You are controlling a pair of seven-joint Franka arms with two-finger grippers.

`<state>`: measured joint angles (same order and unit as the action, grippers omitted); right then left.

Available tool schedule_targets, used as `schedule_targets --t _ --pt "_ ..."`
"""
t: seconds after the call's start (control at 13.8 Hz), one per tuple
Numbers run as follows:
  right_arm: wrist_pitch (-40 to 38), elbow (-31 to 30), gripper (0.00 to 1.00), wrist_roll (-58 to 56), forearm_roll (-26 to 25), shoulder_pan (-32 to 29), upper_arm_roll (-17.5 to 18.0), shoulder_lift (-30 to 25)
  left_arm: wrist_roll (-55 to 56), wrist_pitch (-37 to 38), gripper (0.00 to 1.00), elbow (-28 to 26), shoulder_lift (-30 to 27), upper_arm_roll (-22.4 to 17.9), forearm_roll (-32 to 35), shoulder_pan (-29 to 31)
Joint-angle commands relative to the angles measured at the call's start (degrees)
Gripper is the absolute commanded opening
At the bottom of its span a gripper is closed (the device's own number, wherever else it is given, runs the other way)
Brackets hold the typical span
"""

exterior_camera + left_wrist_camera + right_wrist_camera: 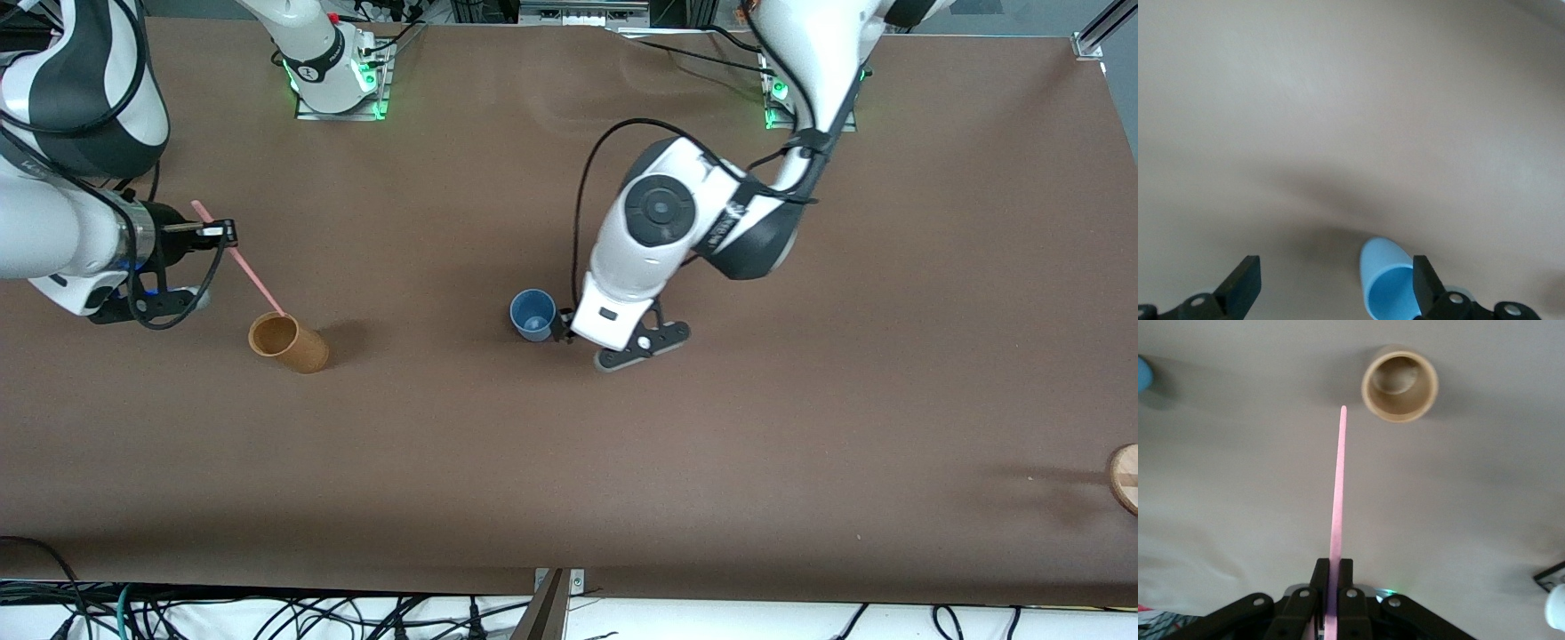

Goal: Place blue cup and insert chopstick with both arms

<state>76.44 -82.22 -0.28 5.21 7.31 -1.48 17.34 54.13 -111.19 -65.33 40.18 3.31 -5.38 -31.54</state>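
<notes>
A tan cup (286,342) is standing toward the right arm's end of the brown table (800,462), well apart from the blue cup (532,315) sitting upright mid-table, with a round wooden thing (1125,478) showing at the table's edge at the left arm's end. The left gripper (1337,283) is hanging well higher than the blue cup, fingers spread wide, one finger (1426,285) only lining up with the rim from above. The right gripper (1331,587) is pinching the pink chopstick (1337,513) above the table, its tip pointing toward the tan cup, open tabletop lying all around.

The light-blue cup (532,315) stands upright (mouth open upward) mid-bench. The thin pink chopstick (240,260) hangs slanted in the air, its tip near the tan cup (286,342).
</notes>
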Motion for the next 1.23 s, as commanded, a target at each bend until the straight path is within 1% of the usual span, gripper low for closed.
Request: schedule_targets --t 0.0,0.15,0.29,0.44,0.58,0.73,1.02,1.16 --pt "-1.3 1.4 0.00 9.5 4.3 4.8 0.1 0.4 -8.2 3.8 1.00 -1.7 -3.8 0.6 -1.1 4.4" --pt "-0.4 1.7 0.00 18.2 5.0 9.7 0.1 0.6 -14.9 7.7 1.00 -2.3 -6.2 0.6 -1.1 8.8" --pt "1.8 2.3 0.00 25.3 6.8 15.1 0.0 1.2 -24.2 11.8 1.00 -3.9 -9.6 0.6 -1.2 13.0" --pt "5.6 2.3 0.00 30.2 11.5 18.2 0.0 2.1 -32.8 16.9 1.00 -4.0 -11.9 0.6 -1.0 17.8" --pt "9.3 2.4 0.00 35.3 16.1 20.5 0.0 3.0 -41.7 19.7 1.00 -4.2 -14.1 0.6 -0.5 22.3" --pt "14.2 2.4 0.00 39.8 17.2 23.5 0.0 5.5 -49.1 21.4 1.00 -6.0 -16.7 0.3 -0.3 26.2" --pt "22.3 2.5 0.00 44.1 17.7 27.9 0.0 10.1 -52.7 22.9 1.00 -11.8 -24.0 0.0 -0.3 32.1" --pt "23.1 2.4 0.00 44.2 17.7 29.0 0.0 11.5 -52.8 23.1 1.00 -16.6 -28.7 0.0 -0.3 34.0"
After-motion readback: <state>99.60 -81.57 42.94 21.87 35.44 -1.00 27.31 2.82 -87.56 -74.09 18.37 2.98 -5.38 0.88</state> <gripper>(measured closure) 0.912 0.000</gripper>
